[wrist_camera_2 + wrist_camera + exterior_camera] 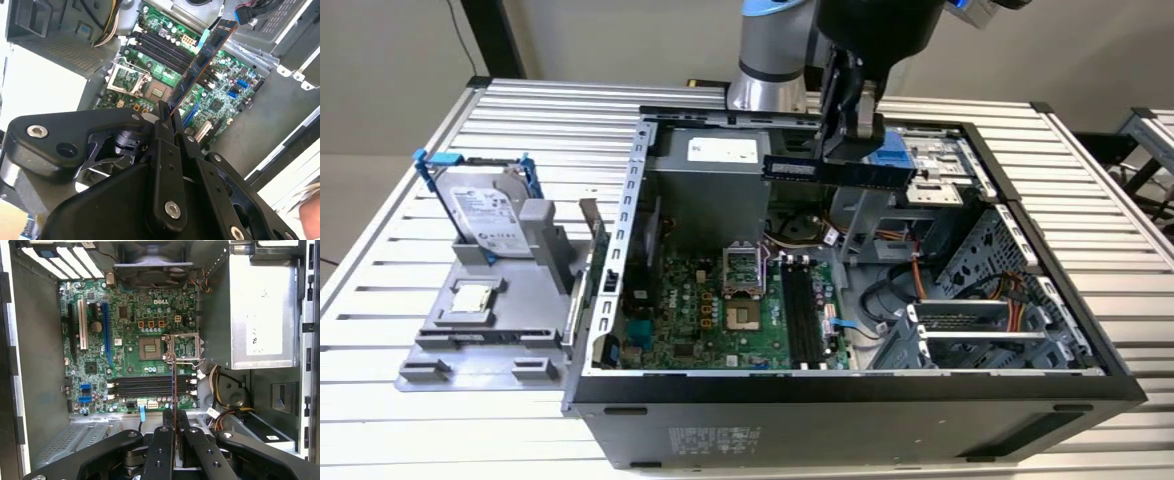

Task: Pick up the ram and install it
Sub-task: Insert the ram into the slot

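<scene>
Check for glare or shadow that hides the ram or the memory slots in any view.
Exterior view: even light, the ram plain against the case, memory slots in mild shade but readable. Second wrist view: ram well lit; the background beyond the case wall washes out white. First wrist view: slots evenly lit, no glare; the ram edge-on, a thin line.

The open black computer case (854, 388) sits on the slatted metal table (400, 425), the silver boxy hard drive (487, 212) to the exterior view's left. The long dark blue ram stick (794, 167) hangs over the green motherboard (707, 305), apparently apart.
</scene>
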Controlling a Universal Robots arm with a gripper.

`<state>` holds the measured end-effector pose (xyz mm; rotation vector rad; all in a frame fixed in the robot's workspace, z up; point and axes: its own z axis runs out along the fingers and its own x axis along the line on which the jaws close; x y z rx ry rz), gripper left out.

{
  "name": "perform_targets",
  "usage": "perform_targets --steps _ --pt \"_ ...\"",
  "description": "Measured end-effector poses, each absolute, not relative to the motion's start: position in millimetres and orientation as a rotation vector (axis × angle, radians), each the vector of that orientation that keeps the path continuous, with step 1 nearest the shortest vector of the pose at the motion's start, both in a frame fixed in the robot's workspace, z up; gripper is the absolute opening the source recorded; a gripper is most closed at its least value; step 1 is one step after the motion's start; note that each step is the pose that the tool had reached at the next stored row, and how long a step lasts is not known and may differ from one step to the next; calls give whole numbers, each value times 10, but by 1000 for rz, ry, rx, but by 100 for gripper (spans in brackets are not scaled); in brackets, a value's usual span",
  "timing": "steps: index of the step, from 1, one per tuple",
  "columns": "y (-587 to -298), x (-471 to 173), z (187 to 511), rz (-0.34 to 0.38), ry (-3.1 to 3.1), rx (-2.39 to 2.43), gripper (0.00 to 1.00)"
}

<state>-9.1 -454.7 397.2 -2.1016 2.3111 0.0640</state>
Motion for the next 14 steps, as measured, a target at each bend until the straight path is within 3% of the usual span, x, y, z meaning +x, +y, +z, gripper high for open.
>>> perform_targets --steps 14 --pt "-4547 -91 3973 60 2555 -1789 0"
